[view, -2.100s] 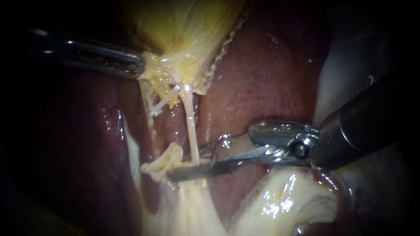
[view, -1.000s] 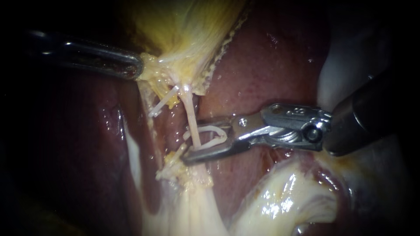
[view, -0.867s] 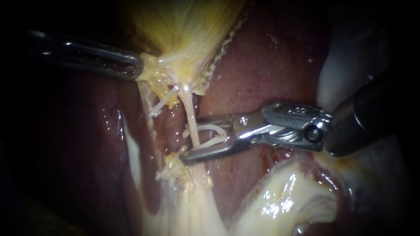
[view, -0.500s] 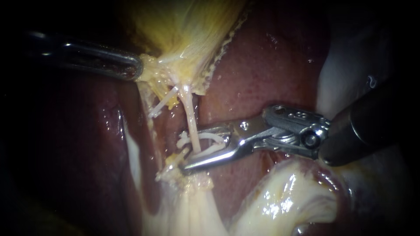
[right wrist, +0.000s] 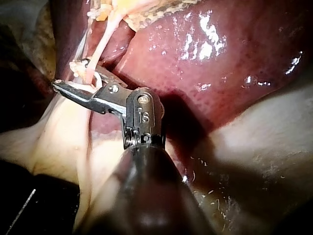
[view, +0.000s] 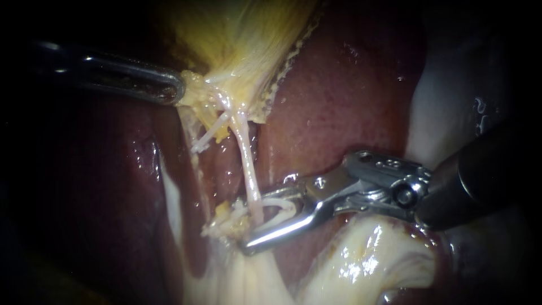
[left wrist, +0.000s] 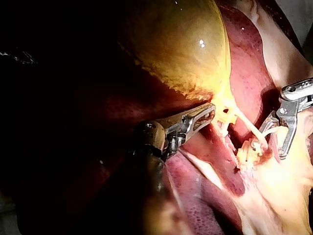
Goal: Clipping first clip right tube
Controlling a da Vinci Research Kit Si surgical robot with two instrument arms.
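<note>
1. Your right instrument, a dark shaft ending in two slim steel jaws, stood with its jaws apart. It carried the open white U-shaped clip, one leg against each jaw.
2. The right tube, a thin, pale, taut strand, passed between those jaws and inside the clip's mouth. The lower jaw's tip reached just beyond it.
3. Placement looked complete, but closure was not. The clip's legs stood apart, and no pinched clip showed anywhere on the tube. You still had to squeeze, release and withdraw.
4. Your left instrument, a slender steel grasper, had its jaws closed on the narrow end of the yellow gallbladder, well ahead of your right jaws. The tube ran stretched between the two instruments.
5. The glossy dark-red liver lay behind and beside your right jaws.
6. Frayed yellowish tissue tags sat just beyond the jaw tips and, by judgement, could be caught in the closing clip.
7. A shorter white strand lay near your left jaws, apart from the clip.
8. Pale glistening fat lay under your right instrument's wrist.
</note>
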